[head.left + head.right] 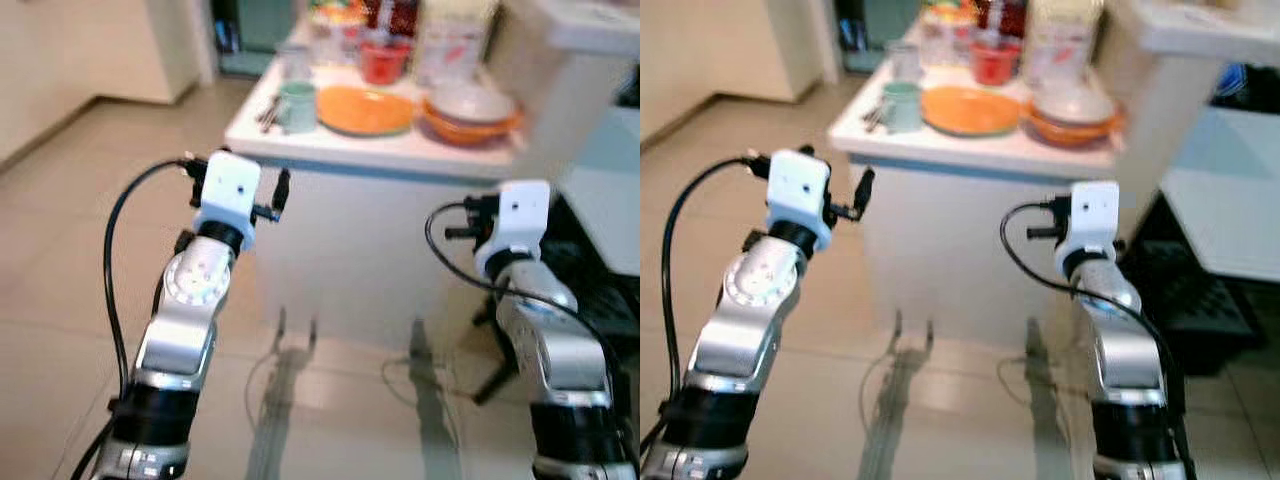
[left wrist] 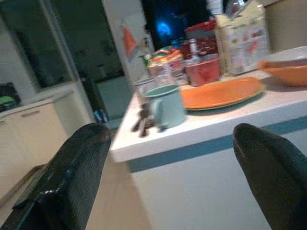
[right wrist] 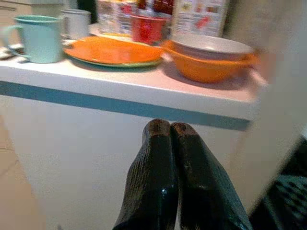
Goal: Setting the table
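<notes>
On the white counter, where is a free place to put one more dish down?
The white counter has a bare strip along its near edge, in front of the flat orange plate and the stacked orange and white bowls. The near left corner holds the pale green mug and dark cutlery. The back, with the red cup and cartons, is crowded.

One orange plate (image 1: 365, 108), two stacked bowls (image 1: 468, 110), one green mug (image 1: 296, 106)
</notes>
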You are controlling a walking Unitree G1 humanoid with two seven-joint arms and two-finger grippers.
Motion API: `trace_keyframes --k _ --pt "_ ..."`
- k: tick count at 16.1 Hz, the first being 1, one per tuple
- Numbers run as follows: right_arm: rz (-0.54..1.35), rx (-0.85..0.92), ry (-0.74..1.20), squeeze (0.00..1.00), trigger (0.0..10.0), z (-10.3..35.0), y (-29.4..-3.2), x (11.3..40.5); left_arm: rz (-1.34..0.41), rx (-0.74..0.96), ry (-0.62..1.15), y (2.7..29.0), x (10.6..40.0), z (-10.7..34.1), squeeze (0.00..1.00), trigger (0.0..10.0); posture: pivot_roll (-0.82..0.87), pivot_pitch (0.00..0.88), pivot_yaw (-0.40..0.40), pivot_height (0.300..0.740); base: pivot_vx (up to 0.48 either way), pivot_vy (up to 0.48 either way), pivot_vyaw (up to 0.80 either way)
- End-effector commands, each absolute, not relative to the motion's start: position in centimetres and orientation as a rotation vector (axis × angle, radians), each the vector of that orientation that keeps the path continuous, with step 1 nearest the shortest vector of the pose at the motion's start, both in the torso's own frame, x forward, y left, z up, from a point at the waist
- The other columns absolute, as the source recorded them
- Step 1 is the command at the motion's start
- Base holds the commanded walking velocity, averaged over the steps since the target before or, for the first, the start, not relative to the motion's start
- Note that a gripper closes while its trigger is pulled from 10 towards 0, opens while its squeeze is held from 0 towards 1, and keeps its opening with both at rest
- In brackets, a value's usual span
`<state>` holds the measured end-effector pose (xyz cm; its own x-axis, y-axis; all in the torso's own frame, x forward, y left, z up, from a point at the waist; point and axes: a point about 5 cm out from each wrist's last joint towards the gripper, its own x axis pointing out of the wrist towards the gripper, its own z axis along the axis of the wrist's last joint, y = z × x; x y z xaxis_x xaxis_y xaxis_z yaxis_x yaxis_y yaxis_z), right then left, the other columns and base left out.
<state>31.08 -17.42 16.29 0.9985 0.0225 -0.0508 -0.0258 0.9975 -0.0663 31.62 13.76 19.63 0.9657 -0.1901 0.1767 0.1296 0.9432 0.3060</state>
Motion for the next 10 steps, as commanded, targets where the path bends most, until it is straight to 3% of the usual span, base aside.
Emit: trace_keyframes --k 1,10 --pt "0.034 -0.067 0.038 0.0 10.0 16.78 -17.28 31.3 -0.161 0.296 -0.204 14.09 31.56 19.71 0.0 10.0 0.0 0.0 -0.031 0.74 0.375 0.0 0.0" --pt "0.036 -0.07 0.041 0.0 10.0 16.71 -17.33 31.29 -0.177 0.294 -0.193 13.68 31.41 19.39 0.0 10.0 0.0 0.0 -0.031 0.74 0.373 0.0 0.0"
